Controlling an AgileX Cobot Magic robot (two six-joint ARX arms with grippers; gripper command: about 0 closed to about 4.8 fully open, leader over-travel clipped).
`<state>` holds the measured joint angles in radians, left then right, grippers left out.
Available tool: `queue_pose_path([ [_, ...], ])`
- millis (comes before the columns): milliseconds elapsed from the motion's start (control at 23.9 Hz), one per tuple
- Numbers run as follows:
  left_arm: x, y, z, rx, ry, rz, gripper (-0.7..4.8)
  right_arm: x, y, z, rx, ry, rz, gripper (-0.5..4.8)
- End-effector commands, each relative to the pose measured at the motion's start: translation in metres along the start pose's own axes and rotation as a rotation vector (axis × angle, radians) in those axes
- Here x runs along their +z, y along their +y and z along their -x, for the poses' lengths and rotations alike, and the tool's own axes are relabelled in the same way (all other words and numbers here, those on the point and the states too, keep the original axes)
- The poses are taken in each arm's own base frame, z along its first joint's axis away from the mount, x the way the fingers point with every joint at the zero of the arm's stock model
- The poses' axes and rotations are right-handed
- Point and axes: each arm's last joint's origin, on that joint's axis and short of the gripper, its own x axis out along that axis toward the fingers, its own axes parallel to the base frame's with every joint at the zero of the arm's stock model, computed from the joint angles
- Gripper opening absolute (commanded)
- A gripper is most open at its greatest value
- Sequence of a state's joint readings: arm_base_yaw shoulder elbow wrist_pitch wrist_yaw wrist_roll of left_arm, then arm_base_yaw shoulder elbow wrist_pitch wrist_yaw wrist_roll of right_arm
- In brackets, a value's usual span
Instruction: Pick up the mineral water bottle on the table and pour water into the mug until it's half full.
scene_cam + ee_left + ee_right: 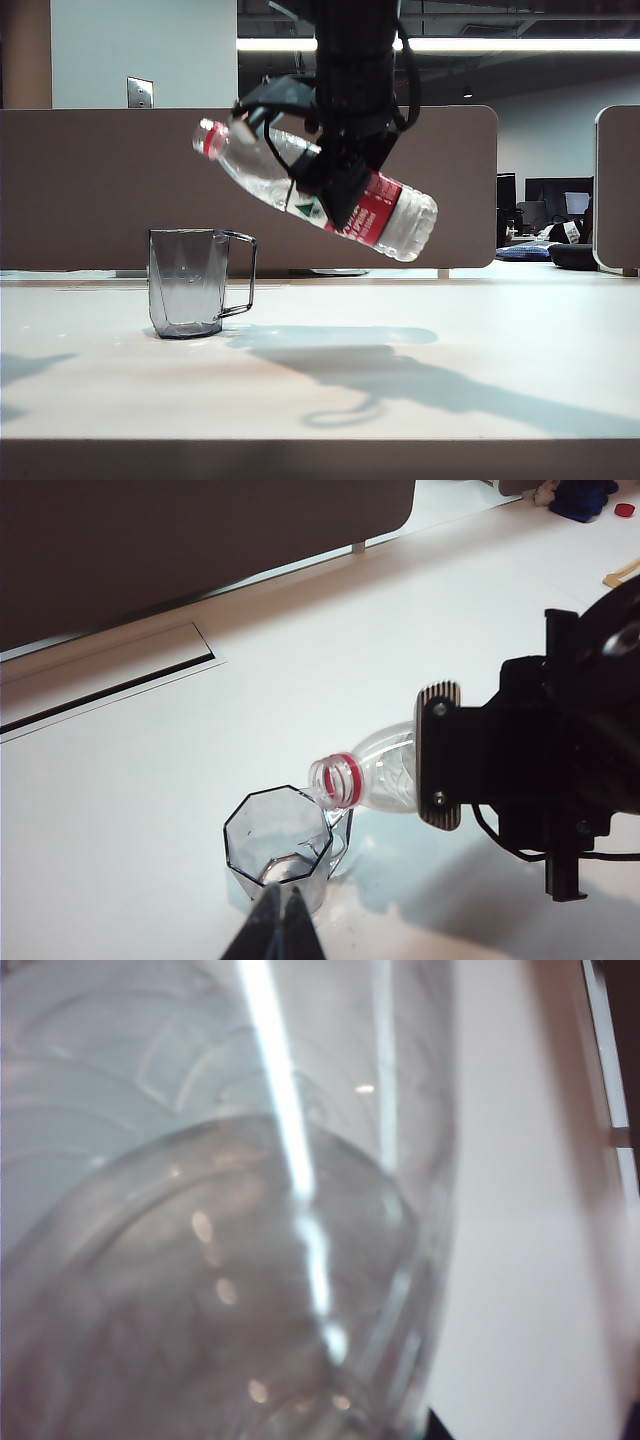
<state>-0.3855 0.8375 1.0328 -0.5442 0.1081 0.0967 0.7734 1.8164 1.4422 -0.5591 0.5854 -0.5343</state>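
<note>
Right gripper [335, 180] clamped on bottle [400, 215] above table [450, 400] — bottle tilted, uncapped mouth over mug [187, 283], water inside bottle. Mug upright on table, contents unclear. Left gripper [283, 920] well above table — fingers together.

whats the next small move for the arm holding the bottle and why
Probably tip the neck lower. The right end effector grips the mineral water bottle around its middle, tilted with the open mouth higher than the base, above the mug. In the left wrist view the mouth sits by the mug's rim, and no stream is visible. The left end effector, shut, waits nearby.
</note>
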Motion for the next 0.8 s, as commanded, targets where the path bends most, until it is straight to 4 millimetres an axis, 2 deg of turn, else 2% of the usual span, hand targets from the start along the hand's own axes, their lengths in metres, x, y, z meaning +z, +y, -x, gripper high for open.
queue_pose_path([
  [42,-0.0008,-0.0003,0.0016,0.0,0.018,0.001,-0.05,0.0039,-0.0026,0.0013,-0.104,0.031,0.034,2.59],
  [377,-0.0057,-0.0009,0.0018,-0.005,0.068,0.007,-0.05,0.0043,-0.0025,-0.0021,-0.175,0.084,0.138,2.58],
  [461,-0.0058,-0.001,0.0019,-0.009,0.068,0.007,-0.05,0.0058,-0.0038,-0.0019,-0.191,0.079,0.171,2.37],
  [796,-0.0057,-0.0016,0.007,-0.008,0.058,0.005,-0.05,0.0111,-0.0059,-0.0043,-0.238,0.064,0.203,2.38],
])
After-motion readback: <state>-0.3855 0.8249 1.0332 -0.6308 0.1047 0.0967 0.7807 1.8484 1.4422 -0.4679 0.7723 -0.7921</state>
